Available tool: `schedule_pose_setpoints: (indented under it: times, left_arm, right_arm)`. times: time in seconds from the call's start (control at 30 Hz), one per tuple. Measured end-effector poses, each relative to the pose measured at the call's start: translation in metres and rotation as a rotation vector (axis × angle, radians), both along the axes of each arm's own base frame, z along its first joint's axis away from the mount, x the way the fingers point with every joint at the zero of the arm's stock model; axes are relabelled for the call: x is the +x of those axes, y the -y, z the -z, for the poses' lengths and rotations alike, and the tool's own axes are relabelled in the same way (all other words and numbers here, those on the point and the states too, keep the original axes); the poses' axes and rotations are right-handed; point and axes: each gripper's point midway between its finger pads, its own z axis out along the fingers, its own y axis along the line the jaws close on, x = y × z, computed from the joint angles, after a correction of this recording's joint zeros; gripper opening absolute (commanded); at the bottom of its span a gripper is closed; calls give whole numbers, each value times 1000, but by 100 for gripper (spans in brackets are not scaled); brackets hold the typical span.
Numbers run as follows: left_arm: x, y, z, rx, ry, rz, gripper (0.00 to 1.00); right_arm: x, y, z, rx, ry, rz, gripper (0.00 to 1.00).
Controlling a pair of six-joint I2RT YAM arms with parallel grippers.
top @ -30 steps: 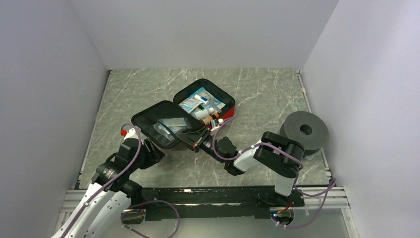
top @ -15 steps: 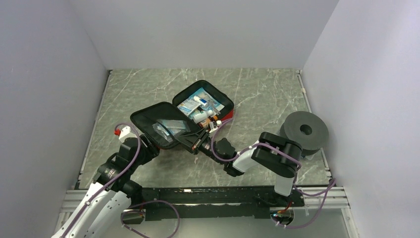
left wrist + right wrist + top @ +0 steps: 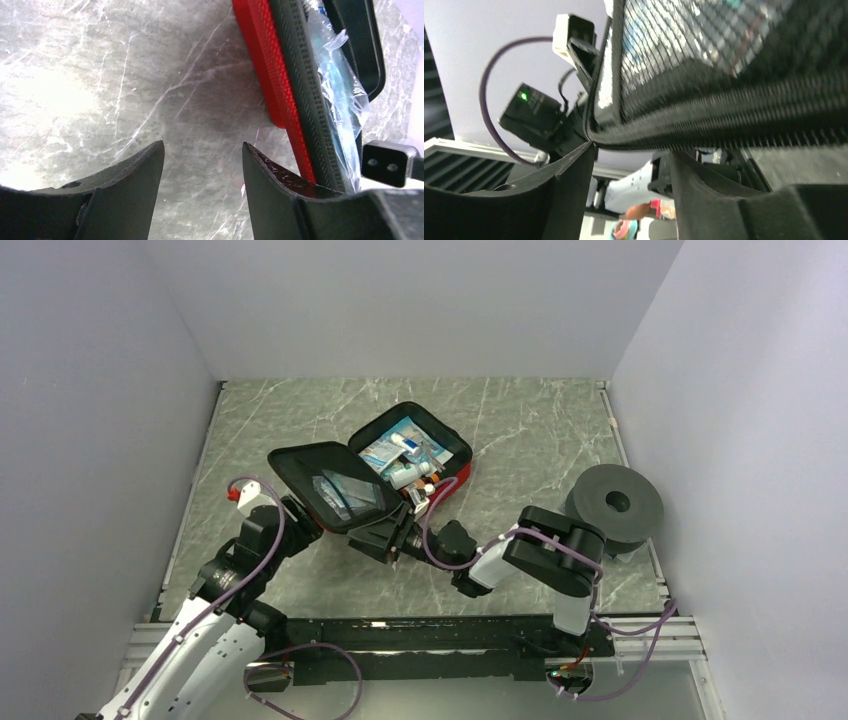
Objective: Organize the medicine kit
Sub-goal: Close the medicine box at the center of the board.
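From above, the medicine kit (image 3: 452,480) lies open at the middle of the table (image 3: 520,430), its lid tilted up off the surface. The left gripper (image 3: 303,523) is at the lid's left side and the right gripper (image 3: 392,537) at its near edge. A grey disc (image 3: 615,505) sits by the right edge.

Left wrist: the left gripper (image 3: 202,160) has its jaws spread over bare table (image 3: 100,75), with the kit's red shell (image 3: 265,60) just beside the right finger.

Right wrist: the right gripper (image 3: 631,160) has its jaws spread, and the lid's zip edge (image 3: 734,120) crosses above the fingertips.
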Motion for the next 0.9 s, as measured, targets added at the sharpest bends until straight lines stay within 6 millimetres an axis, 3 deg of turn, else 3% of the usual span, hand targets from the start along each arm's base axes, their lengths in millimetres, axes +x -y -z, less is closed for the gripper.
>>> schedule_pose_setpoints:
  times: [0.1, 0.23, 0.43, 0.53, 0.77, 0.9]
  left_arm:
    - [4, 2, -6, -6, 16, 0, 64]
    - [9, 3, -14, -10, 38, 0, 64]
    - [14, 2, -20, -10, 59, -6, 65]
    - [16, 1, -22, -3, 57, -10, 65]
    - [29, 1, -29, 10, 64, -20, 65]
    - [34, 0, -32, 15, 68, -20, 65]
  right_arm:
    - [-10, 8, 7, -23, 10, -40, 62]
    - [-19, 34, 12, -57, 28, -63, 64]
    - [-14, 81, -36, -29, 191, -7, 65]
    - [-4, 103, -60, -85, 302, 64, 72]
    - [57, 156, -114, -405, 538, 384, 71]
    - [112, 189, -98, -654, 554, 514, 70]
